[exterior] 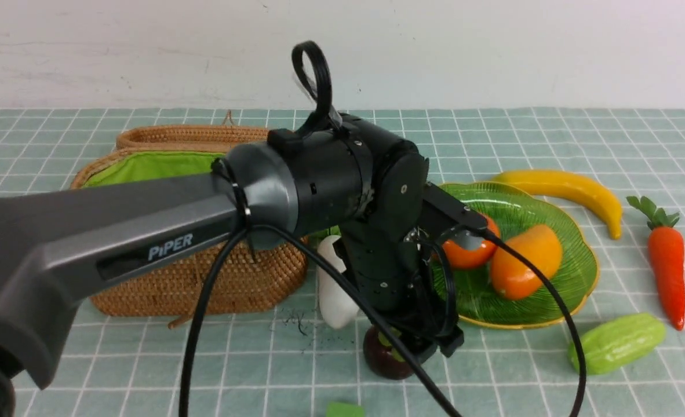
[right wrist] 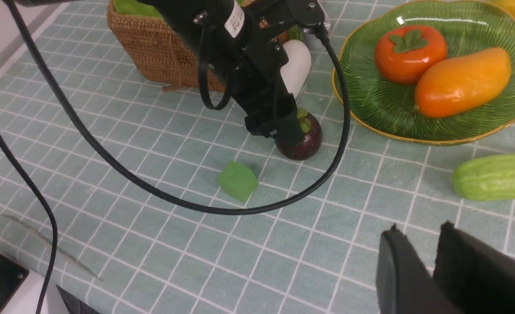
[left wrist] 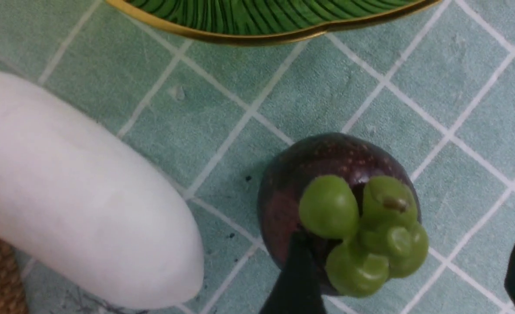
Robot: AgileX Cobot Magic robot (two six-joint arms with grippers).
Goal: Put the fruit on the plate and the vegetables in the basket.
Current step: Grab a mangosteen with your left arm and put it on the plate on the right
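A dark purple mangosteen (exterior: pixel 384 362) with a green top stands on the cloth in front of the green plate (exterior: pixel 551 315). My left gripper (left wrist: pixel 410 261) is open and still above the mangosteen (left wrist: pixel 327 174): one finger is over its edge and the other stands well clear. A persimmon (exterior: pixel 470 249) and a mango (exterior: pixel 525 260) lie on the plate. The banana (exterior: pixel 574 191) lies behind the plate's far rim. A white radish (exterior: pixel 334 292) lies between the wicker basket (exterior: pixel 203 284) and my left arm. The carrot (exterior: pixel 667 266) and the cucumber (exterior: pixel 618 341) lie right of the plate. My right gripper (right wrist: pixel 419 229) hovers over bare cloth, a narrow gap between its fingers, holding nothing.
A small green block (right wrist: pixel 238 180) lies on the cloth near the mangosteen (right wrist: pixel 305 141), toward the table's front edge. My left arm's black cable (right wrist: pixel 240 209) loops low over the cloth around the block. The basket's lid (exterior: pixel 192 136) stands open behind it.
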